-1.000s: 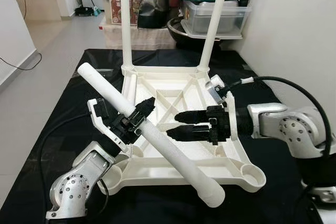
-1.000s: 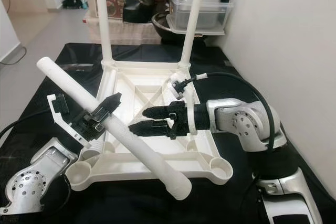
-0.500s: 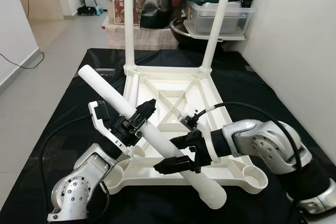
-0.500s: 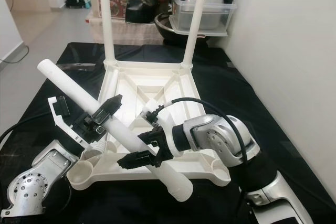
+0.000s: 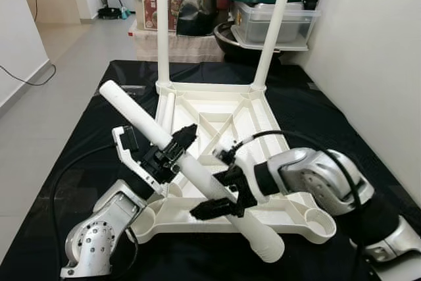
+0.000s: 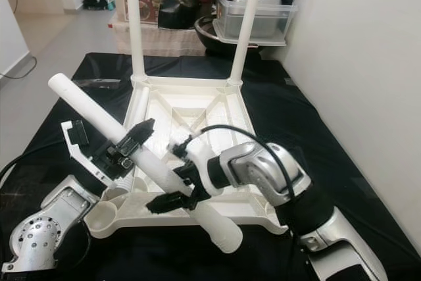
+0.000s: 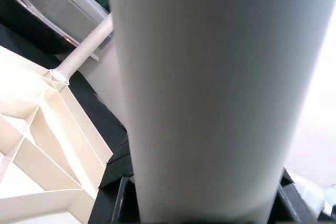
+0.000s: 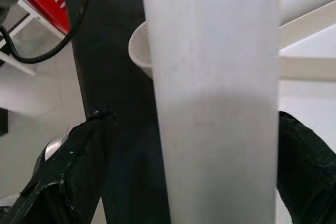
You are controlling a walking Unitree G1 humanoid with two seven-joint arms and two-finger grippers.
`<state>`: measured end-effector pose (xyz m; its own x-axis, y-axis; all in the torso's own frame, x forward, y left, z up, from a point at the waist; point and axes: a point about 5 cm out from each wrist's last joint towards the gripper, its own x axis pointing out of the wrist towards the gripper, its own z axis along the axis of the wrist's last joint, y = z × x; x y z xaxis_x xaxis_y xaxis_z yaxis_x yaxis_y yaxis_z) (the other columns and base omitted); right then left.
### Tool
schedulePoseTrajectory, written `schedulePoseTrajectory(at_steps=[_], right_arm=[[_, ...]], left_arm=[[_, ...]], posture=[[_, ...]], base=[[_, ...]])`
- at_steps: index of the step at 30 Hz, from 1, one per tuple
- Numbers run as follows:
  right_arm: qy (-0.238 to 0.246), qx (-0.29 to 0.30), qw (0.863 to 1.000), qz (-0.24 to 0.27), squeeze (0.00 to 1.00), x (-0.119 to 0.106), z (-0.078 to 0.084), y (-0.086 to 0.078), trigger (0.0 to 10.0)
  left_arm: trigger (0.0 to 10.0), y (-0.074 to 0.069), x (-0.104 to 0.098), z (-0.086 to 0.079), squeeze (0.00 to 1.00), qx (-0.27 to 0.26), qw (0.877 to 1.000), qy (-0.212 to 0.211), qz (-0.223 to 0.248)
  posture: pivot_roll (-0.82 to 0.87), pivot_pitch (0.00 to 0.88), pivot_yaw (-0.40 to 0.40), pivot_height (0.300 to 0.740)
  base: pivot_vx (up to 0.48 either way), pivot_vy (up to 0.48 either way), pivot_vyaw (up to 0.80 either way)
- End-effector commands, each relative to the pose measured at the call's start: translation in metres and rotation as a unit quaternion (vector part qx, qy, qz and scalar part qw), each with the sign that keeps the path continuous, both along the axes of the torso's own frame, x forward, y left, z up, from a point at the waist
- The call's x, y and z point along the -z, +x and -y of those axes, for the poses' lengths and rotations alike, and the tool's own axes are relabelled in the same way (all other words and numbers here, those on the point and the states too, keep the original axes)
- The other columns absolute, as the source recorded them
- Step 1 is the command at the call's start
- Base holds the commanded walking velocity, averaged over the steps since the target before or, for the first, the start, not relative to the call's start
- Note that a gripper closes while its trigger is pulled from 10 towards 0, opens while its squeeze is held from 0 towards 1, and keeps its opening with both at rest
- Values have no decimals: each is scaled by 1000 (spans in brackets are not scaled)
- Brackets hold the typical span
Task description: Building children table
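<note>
The children's tabletop is lying upside down on a table covered with black cloth, its ribbed underside facing up. Two white legs are already standing in the far corner sockets, the far left leg and the far right leg. The near left socket and near right socket are sitting open.

A loose leg is lying slantwise above the tabletop, its high end pointing far left and its low end reaching past the near edge. The left gripper is clamping its fingers on the leg around the middle. The right gripper is reaching in from the right, its fingers spread to either side of the leg's lower part; in the right wrist view the leg is sitting between them, and I cannot tell whether they are pressing on it yet.

The leg is looking like a hollow plastic tube: light, stiff, smooth and round, so it is likely to slip or roll in a loose grip. Holding it at two spread points, mid-length and near the lower end, is giving the best control for steering that end into a socket
</note>
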<state>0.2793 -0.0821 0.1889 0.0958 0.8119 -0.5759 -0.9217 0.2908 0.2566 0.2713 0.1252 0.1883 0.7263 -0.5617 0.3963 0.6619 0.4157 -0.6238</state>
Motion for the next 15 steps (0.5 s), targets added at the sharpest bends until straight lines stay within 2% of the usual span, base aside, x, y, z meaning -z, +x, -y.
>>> schedulePoseTrajectory(at_steps=[1, 2, 3, 4, 8, 9, 10, 11, 15], right_arm=[[-2, -9, 1000, 5, 0, 1, -3, -2, 6941], [-2, -9, 1000, 5, 0, 1, -3, -2, 6941], [-1, -10, 1000, 5, 0, 2, -5, -3, 4745], [-1, -10, 1000, 5, 0, 3, -6, -3, 4314], [-2, -10, 1000, 7, 0, 7, -9, -3, 4353], [-5, -10, 1000, 10, 0, 9, -11, -4, 3608], [-7, -10, 1000, 12, 0, 11, -12, -4, 3608], [-10, -10, 1000, 16, 0, 13, -13, -4, 2471], [-12, -9, 1000, 19, 0, 14, -14, -3, 2471]], left_arm=[[0, 0, 3, 6, 0, 10, 1000, 9, -6], [0, 0, 3, 6, 0, 10, 1000, 9, -6], [0, 0, 3, 6, 0, 10, 1000, 9, -7], [0, 0, 4, 6, 0, 11, 1000, 9, -8], [0, 0, 5, 6, 0, 12, 1000, 10, -9], [0, 0, 5, 6, 0, 13, 1000, 10, -9], [0, 0, 5, 6, 0, 14, 1000, 10, -9], [0, 1, 5, 7, 0, 14, 1000, 10, -10], [0, 1, 5, 7, 0, 14, 1000, 10, -10]], posture=[[-56, 0, -96, 740], [-56, 0, -96, 740], [-54, 0, -96, 740], [-57, 0, -91, 740], [-58, 0, -90, 740], [-58, 0, -90, 740], [-58, 0, -90, 740], [-57, 0, -89, 740], [-57, 0, -89, 740]], base=[[0, 0, 0], [0, 0, 0], [0, 0, 0], [0, 0, 0], [0, 0, 0], [0, 0, 0], [0, 0, 0], [0, 0, 0], [0, 0, 0]])
